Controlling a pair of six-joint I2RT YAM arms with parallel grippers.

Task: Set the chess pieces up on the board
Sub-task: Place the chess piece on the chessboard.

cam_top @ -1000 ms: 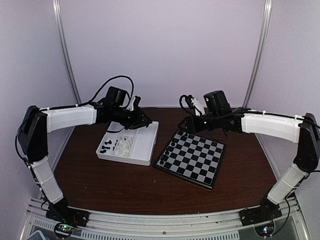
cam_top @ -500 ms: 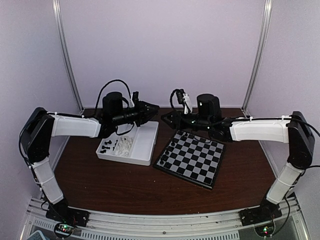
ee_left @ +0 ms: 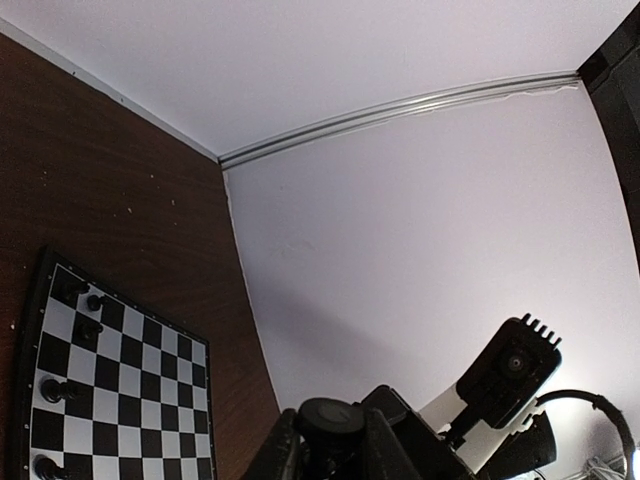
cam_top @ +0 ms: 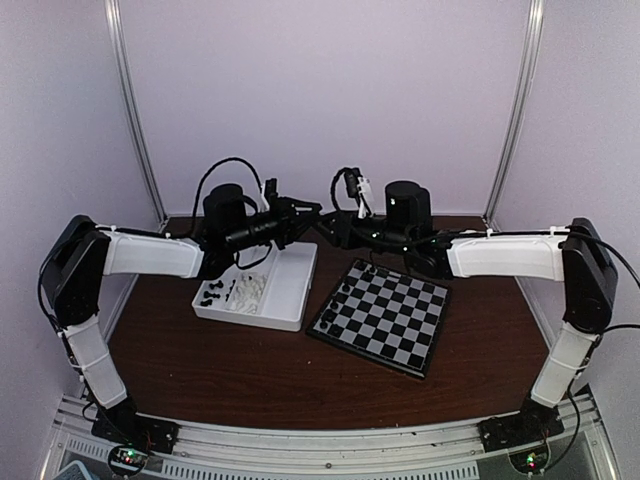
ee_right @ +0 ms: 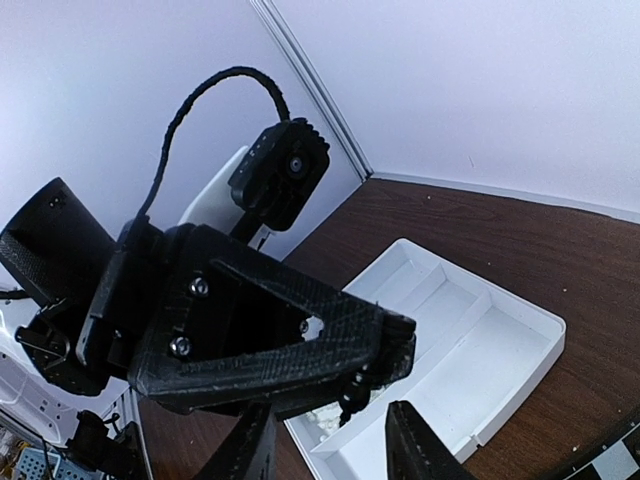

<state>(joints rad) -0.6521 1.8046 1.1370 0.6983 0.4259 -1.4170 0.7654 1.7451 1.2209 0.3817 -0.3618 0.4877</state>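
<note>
The board [cam_top: 385, 325] lies flat on the desk [cam_top: 240, 375]. It is turned so one edge roughly faces the arm bases. It is square, so no side is longer. A few black chess pieces [ee_left: 52, 390] stand up along its far left edge. More black and white ones lie in the white tray [cam_top: 290, 285] beside it.

Both arms are up in the air, tip to tip above the far end of the tray. The left gripper [ee_right: 395, 345] is pinched almost closed. Whether it holds a piece cannot be told. The right gripper [cam_top: 325, 228] is wide, its fingers spread by the left gripper's tip.
</note>
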